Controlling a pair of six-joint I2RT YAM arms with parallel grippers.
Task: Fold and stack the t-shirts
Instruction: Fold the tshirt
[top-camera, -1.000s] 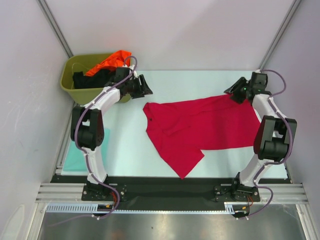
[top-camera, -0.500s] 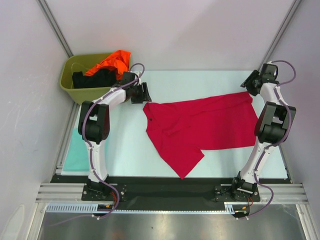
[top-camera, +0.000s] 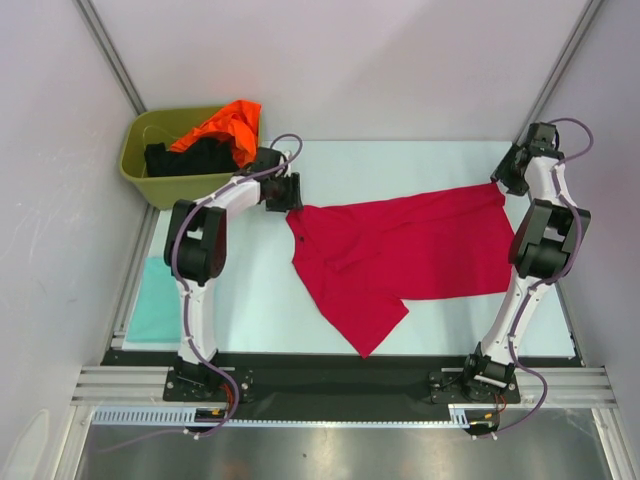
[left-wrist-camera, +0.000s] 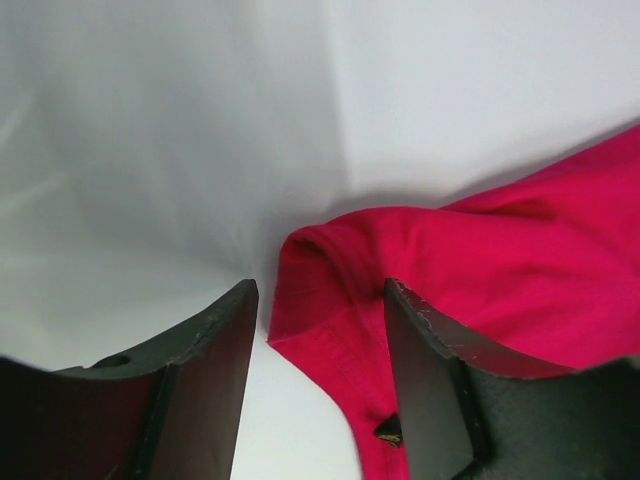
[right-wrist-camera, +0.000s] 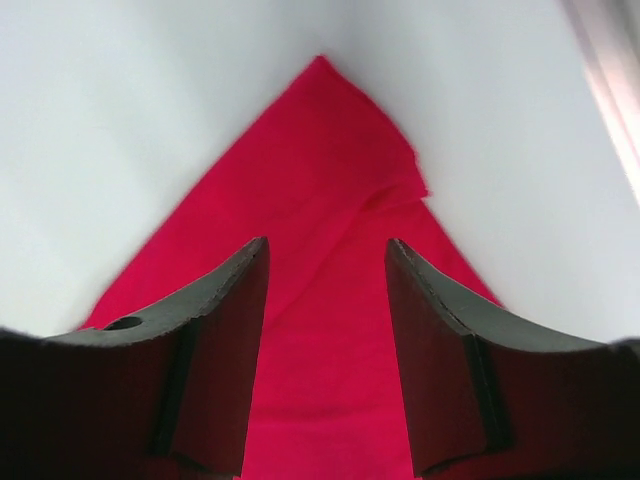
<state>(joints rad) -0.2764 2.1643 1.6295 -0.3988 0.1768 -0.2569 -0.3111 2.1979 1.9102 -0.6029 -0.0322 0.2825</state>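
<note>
While left hand (left-wrist-camera: 320, 300) gapes, crimson t-shirt (top-camera: 400, 250) lies rumpled, seemingly ungripped.

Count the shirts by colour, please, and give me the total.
Red shirt: 1
Orange shirt: 1
Black shirt: 1
Teal shirt: 1
Total: 4
</note>
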